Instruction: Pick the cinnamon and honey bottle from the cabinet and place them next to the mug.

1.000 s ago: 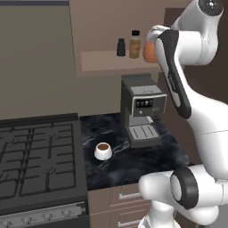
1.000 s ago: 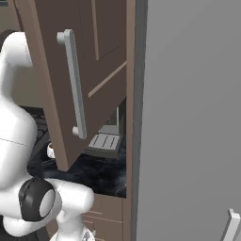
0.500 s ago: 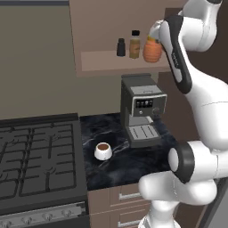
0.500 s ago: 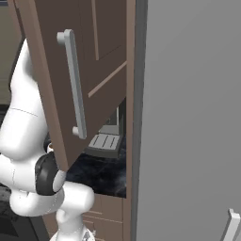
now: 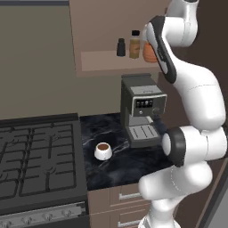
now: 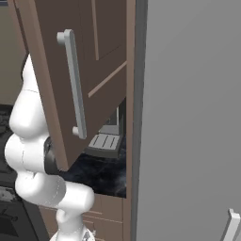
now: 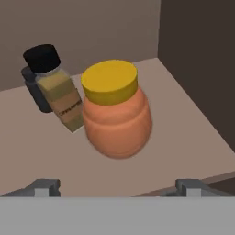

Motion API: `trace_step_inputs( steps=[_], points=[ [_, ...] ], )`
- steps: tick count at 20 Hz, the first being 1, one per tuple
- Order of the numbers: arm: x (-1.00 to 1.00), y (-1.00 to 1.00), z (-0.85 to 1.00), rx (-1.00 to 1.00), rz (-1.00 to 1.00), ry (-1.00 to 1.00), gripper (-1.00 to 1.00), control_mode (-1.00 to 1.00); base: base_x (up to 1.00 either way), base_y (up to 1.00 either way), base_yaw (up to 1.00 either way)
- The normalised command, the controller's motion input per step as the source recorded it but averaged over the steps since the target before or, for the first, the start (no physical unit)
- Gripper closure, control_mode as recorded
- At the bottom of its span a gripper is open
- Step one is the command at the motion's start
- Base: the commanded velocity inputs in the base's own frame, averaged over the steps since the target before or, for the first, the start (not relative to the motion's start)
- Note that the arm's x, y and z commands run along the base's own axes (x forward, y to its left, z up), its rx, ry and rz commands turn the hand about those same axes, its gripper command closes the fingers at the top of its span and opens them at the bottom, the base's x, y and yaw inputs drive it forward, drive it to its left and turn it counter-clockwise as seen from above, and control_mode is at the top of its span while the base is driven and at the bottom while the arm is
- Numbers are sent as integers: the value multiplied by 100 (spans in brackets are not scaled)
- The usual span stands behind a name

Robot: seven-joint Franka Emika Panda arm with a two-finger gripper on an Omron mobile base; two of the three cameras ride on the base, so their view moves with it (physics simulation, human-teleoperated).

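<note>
Nearest you, the mug [image 5: 103, 151] waits on the counter [image 5: 129, 161]. Your hand [image 7: 117, 187] has stayed up at the cabinet [image 5: 116, 61] shelf over the last second, tips apart and empty, squarely facing the honey bottle [image 7: 117, 114] (grab it first) — the cinnamon [image 7: 56, 87] stands just left, farther back.

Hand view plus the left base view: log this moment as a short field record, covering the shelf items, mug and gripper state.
shelf items: squat orange honey jar with yellow lid, slim amber cinnamon bottle with black cap, shorter all-black bottle
location: tan-brown cabinet shelf board
mug: small white cup of dark liquid, on the dark counter by the coffee machine
gripper: open, facing the honey jar, holding nothing
</note>
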Motion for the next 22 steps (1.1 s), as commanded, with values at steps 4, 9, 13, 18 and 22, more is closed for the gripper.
trace_step_inputs(
  steps=[4,9,13,18,22],
  points=[
    [47,0,0,-2,0,1,-100,-100,0,0,0],
    [16,0,3,0,0,0,-100,-100,0,0,0],
    [11,-2,0,0,1,0,-100,-100,0,0,0],
    [29,-12,0,0,0,0,-100,-100,0,0,0],
    [26,-17,0,0,0,0,-100,-100,0,0,0]
  ],
)
